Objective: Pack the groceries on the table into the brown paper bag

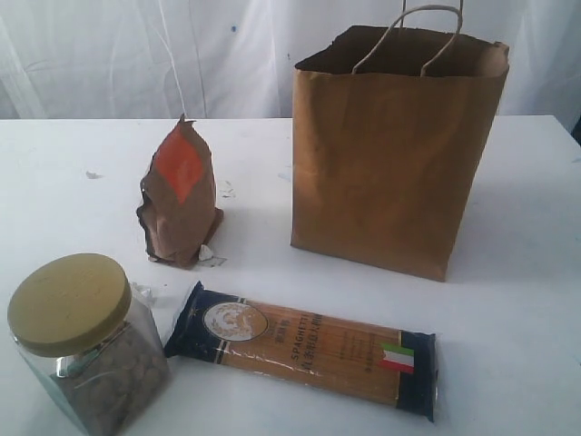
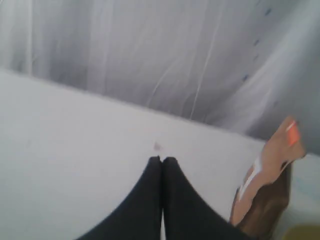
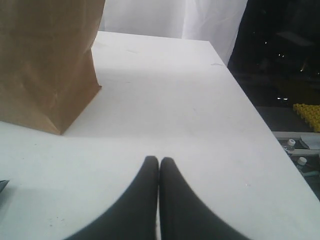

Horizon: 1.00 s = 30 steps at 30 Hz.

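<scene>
The brown paper bag [image 1: 395, 154] stands upright and open on the white table [image 1: 517, 300], right of centre. Left of it stands a brown pouch [image 1: 180, 195] with an orange label. A long spaghetti pack [image 1: 304, 347] with dark blue ends lies flat in front. At the near left corner is a clear jar [image 1: 86, 341] with a yellowish lid and dark contents. My left gripper [image 2: 162, 159] is shut and empty over bare table, with the pouch [image 2: 267, 175] off to one side. My right gripper [image 3: 159, 160] is shut and empty beside the bag [image 3: 45, 65]. Neither arm shows in the exterior view.
White curtains [image 1: 136, 54] hang behind the table. In the right wrist view the table edge [image 3: 250, 107] drops off to a dark floor area with a yellow object [image 3: 307, 114] and small parts. Small scraps [image 1: 211, 256] lie by the pouch's base.
</scene>
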Available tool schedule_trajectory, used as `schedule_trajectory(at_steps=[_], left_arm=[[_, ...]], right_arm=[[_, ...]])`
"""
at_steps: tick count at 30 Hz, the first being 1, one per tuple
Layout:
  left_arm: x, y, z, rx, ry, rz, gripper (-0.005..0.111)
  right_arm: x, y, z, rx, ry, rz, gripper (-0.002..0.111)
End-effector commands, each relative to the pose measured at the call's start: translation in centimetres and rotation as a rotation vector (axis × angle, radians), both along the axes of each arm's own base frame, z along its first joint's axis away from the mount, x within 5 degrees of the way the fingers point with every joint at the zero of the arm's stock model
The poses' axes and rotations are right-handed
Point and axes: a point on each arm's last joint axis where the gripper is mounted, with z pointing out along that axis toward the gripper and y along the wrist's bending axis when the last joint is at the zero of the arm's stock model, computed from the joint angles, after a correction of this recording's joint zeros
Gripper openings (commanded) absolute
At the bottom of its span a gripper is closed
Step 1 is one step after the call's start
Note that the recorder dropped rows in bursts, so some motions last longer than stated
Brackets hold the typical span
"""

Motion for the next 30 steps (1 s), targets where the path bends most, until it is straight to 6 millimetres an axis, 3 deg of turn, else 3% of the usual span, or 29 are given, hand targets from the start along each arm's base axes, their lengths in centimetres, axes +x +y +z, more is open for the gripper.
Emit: schedule_trajectory(at_steps=[1,6,11,15,17,19,21,25,29,30], left_arm=[[-0.5,-0.8,2.4,0.092,-0.282,-0.071,0.0],[-1.1,-1.0,3.9,0.142,-0.46,-0.083,0.0],[-1.5,-0.7,6.5,0.419,-0.471,0.041,0.0],[-0.9,0.3,9.9,0.122,-0.373,0.059,0.0],[0.9,0.2,10.5,0.236,-0.249,0.059,0.0],[3.6,0.2,9.2,0.522,-0.028,0.035,0.0],[6.4,0.1,7.2,0.582,0.148,-0.028,0.0],[10.5,0.0,3.8,0.444,0.387,-0.09,0.0],[13.1,0.0,3.2,0.283,0.588,-0.101,0.0],[13.8,0.0,3.4,0.253,0.705,-0.116,0.0]], right_arm=[[0.0,0.0,0.0,-0.012,-0.003,-0.002,0.0],[0.0,0.0,0.0,-0.012,-0.003,-0.002,0.0],[0.0,0.0,0.0,-0.012,-0.003,-0.002,0.0],[0.0,0.0,0.0,-0.012,-0.003,-0.002,0.0],[0.0,0.0,0.0,-0.012,-0.003,-0.002,0.0],[0.0,0.0,0.0,-0.012,-0.003,-0.002,0.0],[0.0,0.0,0.0,-0.012,-0.003,-0.002,0.0],[0.0,0.0,0.0,-0.012,-0.003,-0.002,0.0],[0.0,0.0,0.0,-0.012,-0.003,-0.002,0.0],[0.0,0.0,0.0,-0.012,-0.003,-0.002,0.0]])
